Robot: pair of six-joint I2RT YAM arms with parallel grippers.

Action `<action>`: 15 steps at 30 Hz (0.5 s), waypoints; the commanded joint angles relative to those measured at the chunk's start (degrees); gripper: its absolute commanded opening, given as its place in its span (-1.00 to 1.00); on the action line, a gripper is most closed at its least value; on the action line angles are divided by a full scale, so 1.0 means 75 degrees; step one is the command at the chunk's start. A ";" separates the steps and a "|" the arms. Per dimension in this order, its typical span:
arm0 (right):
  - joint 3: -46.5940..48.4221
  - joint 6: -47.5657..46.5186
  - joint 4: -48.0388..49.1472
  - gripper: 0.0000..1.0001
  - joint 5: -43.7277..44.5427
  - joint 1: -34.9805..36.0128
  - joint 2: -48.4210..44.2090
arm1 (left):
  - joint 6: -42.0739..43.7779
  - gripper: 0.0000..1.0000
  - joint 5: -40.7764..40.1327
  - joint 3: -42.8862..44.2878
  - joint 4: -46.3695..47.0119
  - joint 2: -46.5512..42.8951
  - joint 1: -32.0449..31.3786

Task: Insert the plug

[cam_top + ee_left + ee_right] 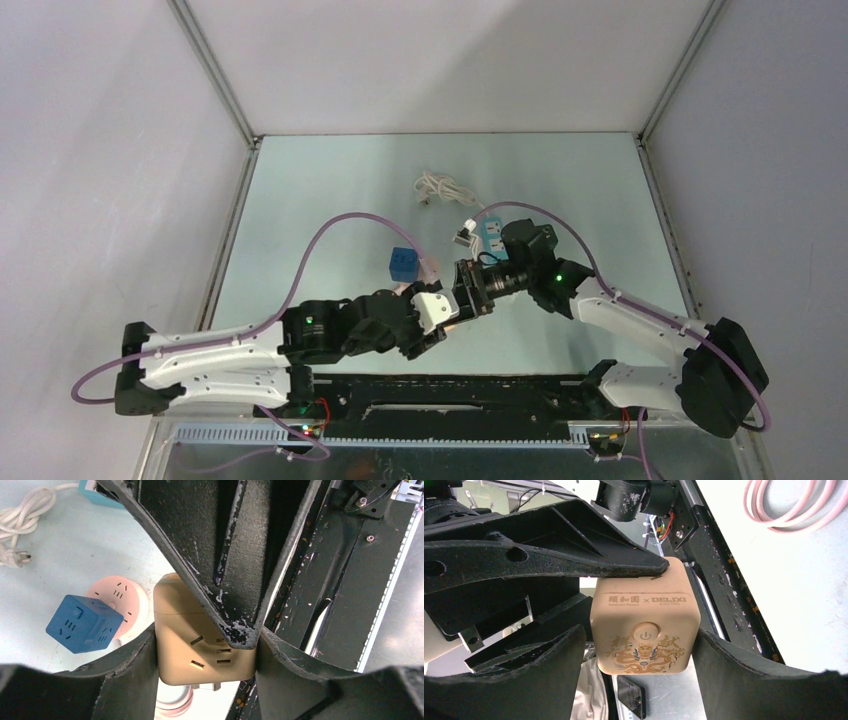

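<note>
Tan Delixi cube socket (644, 615), prongs peeking out at one face, sits mid-frame in the top view, right where the two arms meet. Left gripper (205, 655) is clamped on it. Right gripper (641, 645) brackets its sides, tight in, but whether that is a real pinch I cannot tell. This looks like a hand-off. Next, I'd say, right needs a firm hold before left lets go, then the prongs get lined up with the teal power strip (490, 232), up and right of centre.
</note>
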 commanded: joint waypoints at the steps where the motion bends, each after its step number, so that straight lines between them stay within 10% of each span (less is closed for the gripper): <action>1: 0.0293 0.0308 0.0778 0.52 -0.0152 0.0131 0.0014 | 0.0132 -0.80 -0.0211 0.0307 0.0377 -0.0286 -0.0045; 6: 0.0211 0.0601 0.1194 0.26 -0.0090 0.0181 -0.0063 | 0.0072 -0.81 -0.0335 0.0204 0.0497 -0.0382 -0.0047; 10: 0.0187 0.0524 0.1123 -0.51 0.0110 0.0160 -0.0090 | 0.0026 -0.78 -0.0295 0.0110 0.0647 -0.0502 -0.0059; 12: 0.0187 0.0348 0.0887 -0.89 0.0256 0.0122 -0.0121 | 0.0000 -0.43 -0.0350 0.0050 0.0679 -0.0535 -0.0059; 15: 0.0187 -0.0034 0.0566 -1.00 0.0380 -0.0024 -0.0205 | -0.0027 0.60 -0.0528 -0.0056 0.0720 -0.0563 -0.0060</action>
